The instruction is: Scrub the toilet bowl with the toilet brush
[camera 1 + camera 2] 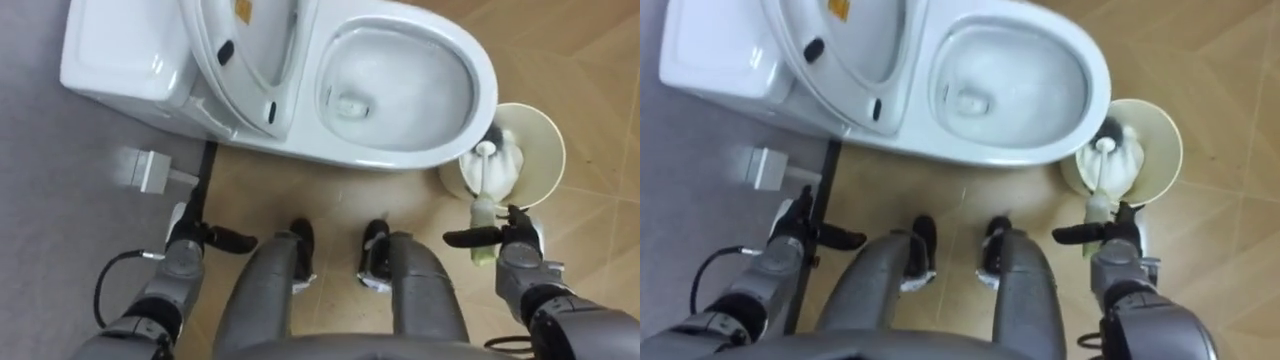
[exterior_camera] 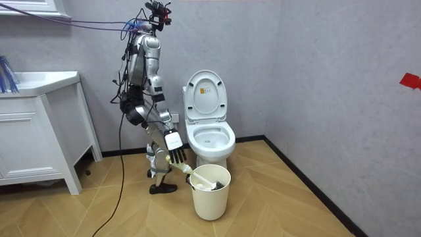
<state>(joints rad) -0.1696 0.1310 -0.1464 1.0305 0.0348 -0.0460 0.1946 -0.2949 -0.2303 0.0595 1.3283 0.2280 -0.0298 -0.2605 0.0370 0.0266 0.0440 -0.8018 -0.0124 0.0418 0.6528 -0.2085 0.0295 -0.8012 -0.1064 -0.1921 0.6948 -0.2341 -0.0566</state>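
Note:
The white toilet (image 1: 478, 100) stands right before me, with its seat and lid (image 1: 250, 60) raised and the bowl bare. To my right a cream bucket (image 1: 545, 150) holds the head of the toilet brush (image 1: 485, 190). Its pale handle slants up out of the bucket to my right hand (image 1: 515, 248), which is open at the handle's end. The room view has the same hand (image 2: 175, 156) low beside the bucket (image 2: 210, 194), with the handle (image 2: 197, 176) running into it. My left hand (image 1: 190, 240) hangs at my left side, relaxed and holding nothing.
A small white box (image 1: 150, 170) sits on the grey wall by the tank (image 1: 120, 50). I stand on wooden floor, facing the toilet with the bucket close to my right foot. A white vanity cabinet (image 2: 39, 131) stands at the room view's left.

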